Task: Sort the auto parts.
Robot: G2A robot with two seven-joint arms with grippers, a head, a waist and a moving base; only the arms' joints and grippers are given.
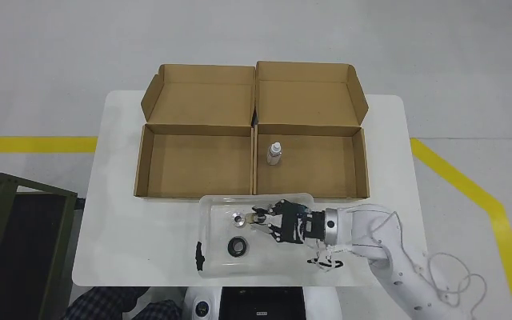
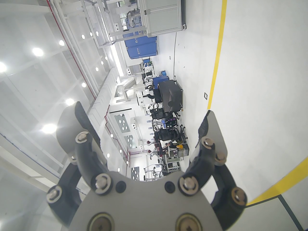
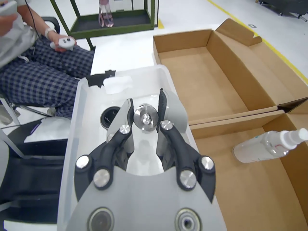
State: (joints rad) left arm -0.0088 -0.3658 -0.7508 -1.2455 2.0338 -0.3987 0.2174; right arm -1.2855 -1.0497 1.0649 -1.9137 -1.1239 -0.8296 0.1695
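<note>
Top view: metal disc just beyond right pincer.

The black ring is half hidden behind one finger of the right gripper. Whether the silver disc between its fingertips is touched cannot be told. Off to its side, the spray bottle is cut off at the nozzle.

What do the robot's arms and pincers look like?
The left pincer has a grey metal plate, black links with silver screws, and two grey fingers with black ribbed pads. The right pincer has the same plate and links. The right arm is glossy white and rounded, with thin white cables alongside.
</note>
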